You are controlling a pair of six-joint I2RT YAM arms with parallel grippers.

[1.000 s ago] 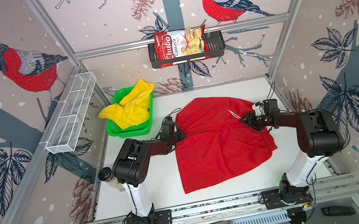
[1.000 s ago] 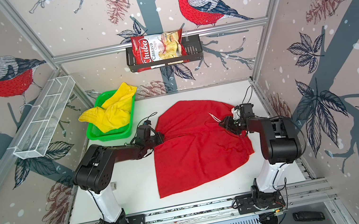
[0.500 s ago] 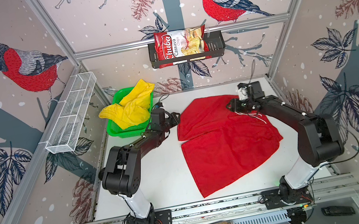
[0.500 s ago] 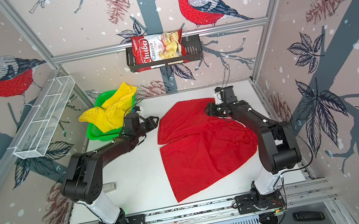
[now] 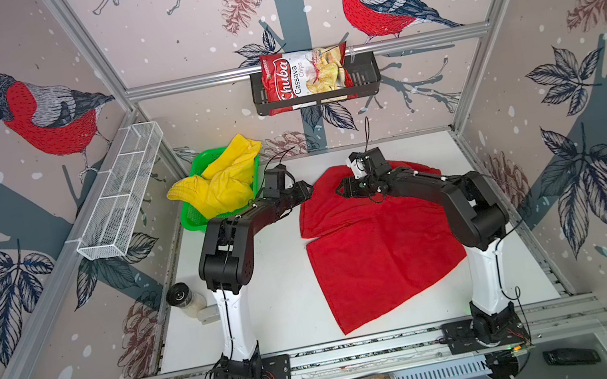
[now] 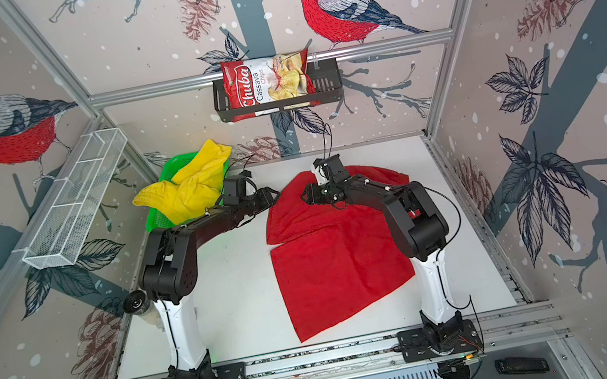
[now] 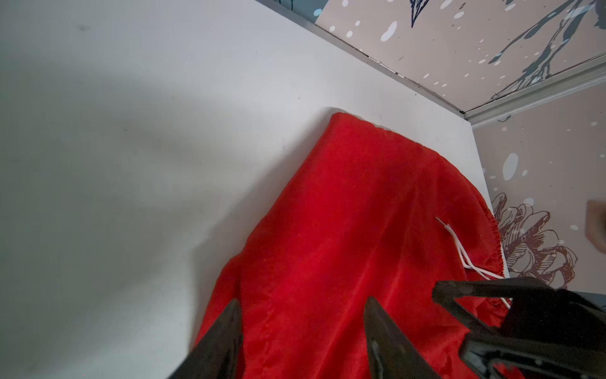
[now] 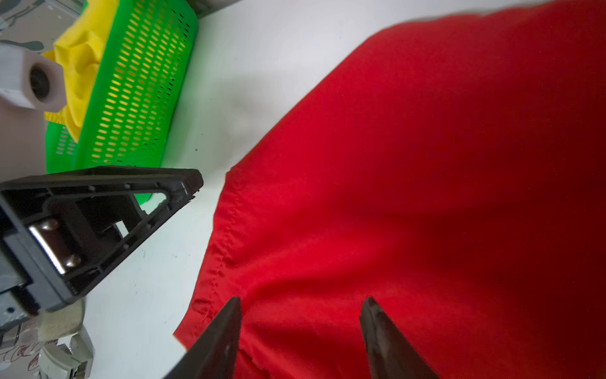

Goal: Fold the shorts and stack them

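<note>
Though unstacked — two shorts (image 5: 382,261) (image 5: 225,183)

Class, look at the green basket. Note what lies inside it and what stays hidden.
The yellow shorts lie crumpled inside the green basket, spilling over its rim. They cover the basket's floor, so whether anything lies beneath them cannot be seen.

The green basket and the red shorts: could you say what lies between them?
Bare white table, with the open left gripper above it beside the shorts, in both top views.
</note>
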